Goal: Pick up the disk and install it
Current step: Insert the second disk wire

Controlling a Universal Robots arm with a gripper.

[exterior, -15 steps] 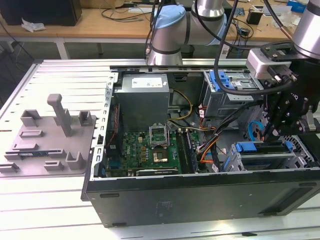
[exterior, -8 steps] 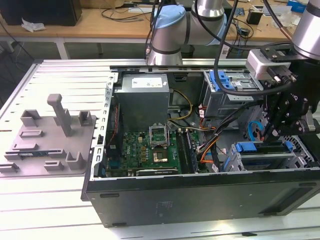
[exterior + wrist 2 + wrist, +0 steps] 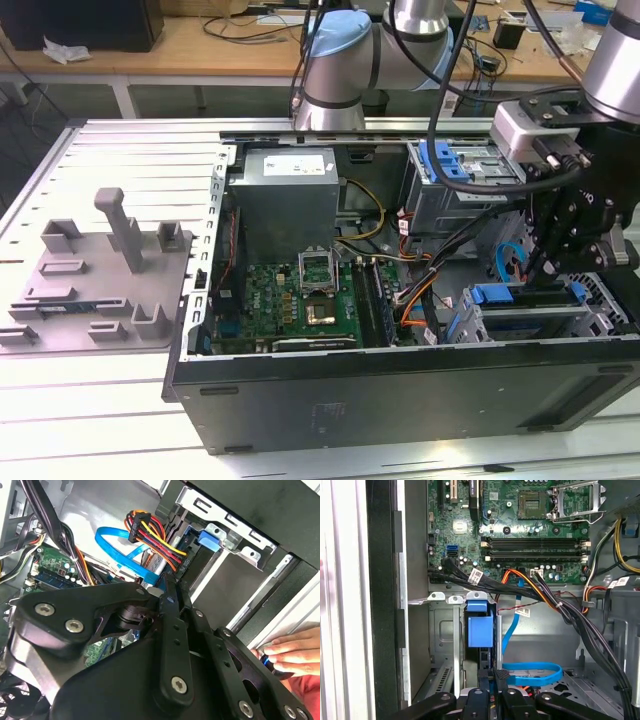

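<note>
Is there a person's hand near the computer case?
Yes, in the second wrist view a hand is near the computer case.

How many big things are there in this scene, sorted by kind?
Open computer case: 1
Grey plastic fixture: 1
Robot arm: 1
Total: 3
</note>
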